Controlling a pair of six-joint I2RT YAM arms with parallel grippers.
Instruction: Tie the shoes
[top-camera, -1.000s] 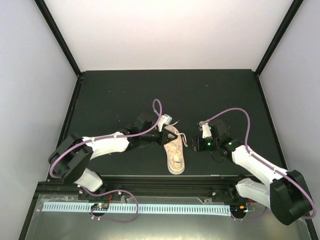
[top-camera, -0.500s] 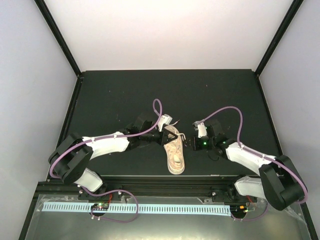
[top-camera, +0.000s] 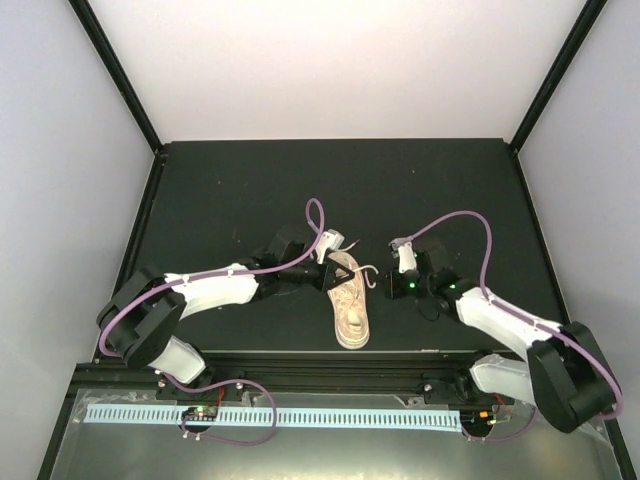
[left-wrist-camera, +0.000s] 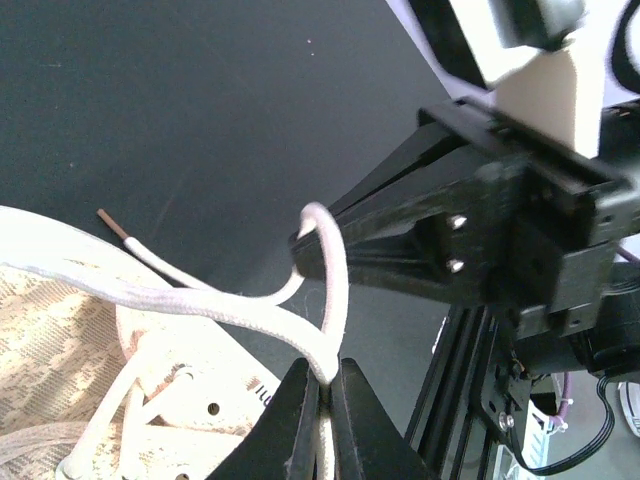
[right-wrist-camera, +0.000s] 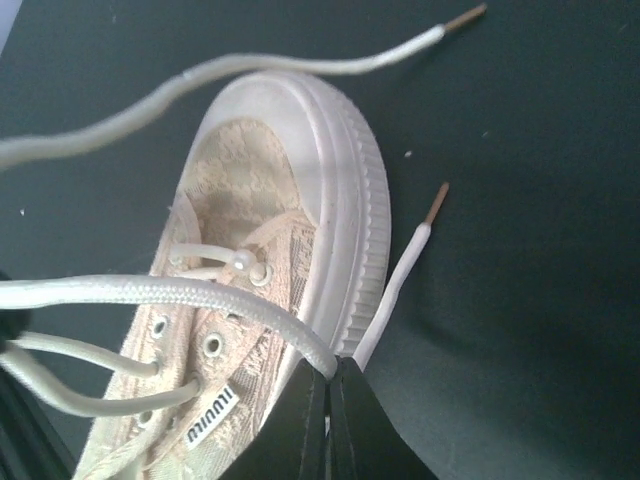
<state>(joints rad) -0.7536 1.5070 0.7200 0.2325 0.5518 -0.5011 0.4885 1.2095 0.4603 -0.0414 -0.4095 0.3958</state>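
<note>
Shoe: the beige-pink shoe lies on the black table, near its front edge and between the two arms. It lies lengthwise, with one end toward the arm bases.
Shoe up close: in the right wrist view the pale rubber toe cap points away from the camera. The upper is patterned fabric with metal eyelets and a small printed label on its side.
Laces: the off-white laces are untied, threaded through the eyelets and pulled out in loose strands.
Left gripper: the left gripper is clamped on a strand of lace, its jaws pressed together with the strand between them. The strand rises from the tips in a narrow arch.
Right gripper: the right gripper is also closed, pinching a thick strand that runs from its tips leftward across the upper. In the left wrist view its black fingers meet the far side of the arch, so a short span of lace joins the two sets of tips.
Positions: from above, both grippers sit near one another at the shoe's far end, the left one over it and the right one just beside it.
Free ends: two lace ends with brown tips rest on the table, one beyond the toe cap and the other just beside the sole.
Cable: a purple cable loops above the left arm.
</note>
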